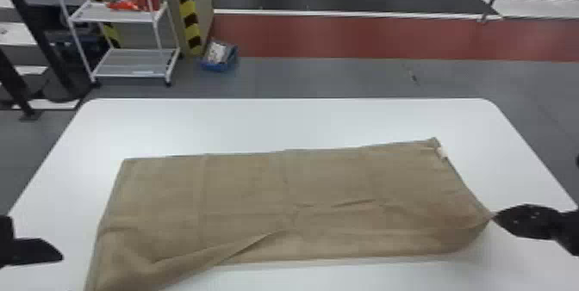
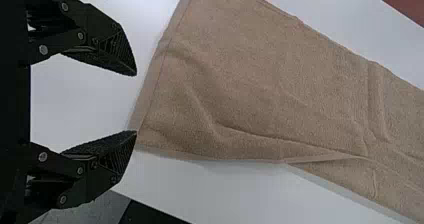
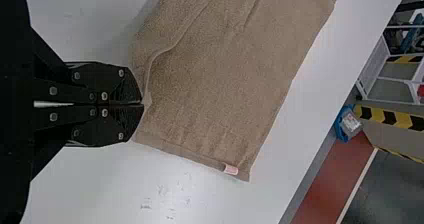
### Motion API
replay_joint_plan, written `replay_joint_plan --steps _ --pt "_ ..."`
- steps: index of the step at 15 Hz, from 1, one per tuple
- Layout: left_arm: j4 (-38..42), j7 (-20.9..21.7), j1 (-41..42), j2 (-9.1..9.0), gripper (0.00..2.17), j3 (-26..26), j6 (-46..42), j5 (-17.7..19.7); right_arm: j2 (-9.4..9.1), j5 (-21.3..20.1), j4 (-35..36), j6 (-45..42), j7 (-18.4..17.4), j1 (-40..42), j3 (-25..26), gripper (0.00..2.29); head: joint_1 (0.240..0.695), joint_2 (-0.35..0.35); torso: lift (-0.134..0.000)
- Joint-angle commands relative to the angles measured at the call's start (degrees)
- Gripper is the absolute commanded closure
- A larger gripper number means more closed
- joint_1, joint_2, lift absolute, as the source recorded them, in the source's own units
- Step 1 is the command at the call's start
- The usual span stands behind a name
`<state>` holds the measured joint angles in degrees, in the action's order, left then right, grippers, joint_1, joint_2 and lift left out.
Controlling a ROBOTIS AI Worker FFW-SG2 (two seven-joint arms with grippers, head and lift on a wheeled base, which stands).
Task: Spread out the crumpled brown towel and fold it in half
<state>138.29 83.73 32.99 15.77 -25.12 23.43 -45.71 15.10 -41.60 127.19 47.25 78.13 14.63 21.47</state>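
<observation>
The brown towel lies as a long band across the table, with creases along its near side and a bunched near left corner. At the right, my right gripper is shut on the towel's near right corner, lifting it slightly. In the right wrist view the right gripper pinches the edge of the towel, away from the white tag. My left gripper is left of the towel, holding nothing. The left wrist view has the left gripper with its fingers apart, beside the end of the towel.
The white table has rounded far corners, with bare surface beyond the towel and at both sides. On the floor behind stand a white shelf rack and a blue box.
</observation>
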Motion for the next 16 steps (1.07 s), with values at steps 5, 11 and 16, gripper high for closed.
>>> replay_joint_plan --steps 5,11,16 --pt "0.8 -0.8 3.6 0.14 0.73 5.3 -0.4 -1.9 -0.86 0.0 1.0 2.5 0.2 0.0 0.5 1.65 0.695 -0.092 -0.125" --pt "-3.9 -1.8 2.3 1.11 0.72 9.4 -1.3 -5.0 -0.86 -0.1 1.1 3.0 0.2 -0.2 0.2 1.65 0.695 -0.119 -0.125" --pt "-7.5 -2.2 0.1 1.9 0.73 9.4 -1.5 -5.5 -0.95 -0.6 1.4 4.7 0.2 -0.2 0.4 1.65 0.695 -0.113 -0.125"
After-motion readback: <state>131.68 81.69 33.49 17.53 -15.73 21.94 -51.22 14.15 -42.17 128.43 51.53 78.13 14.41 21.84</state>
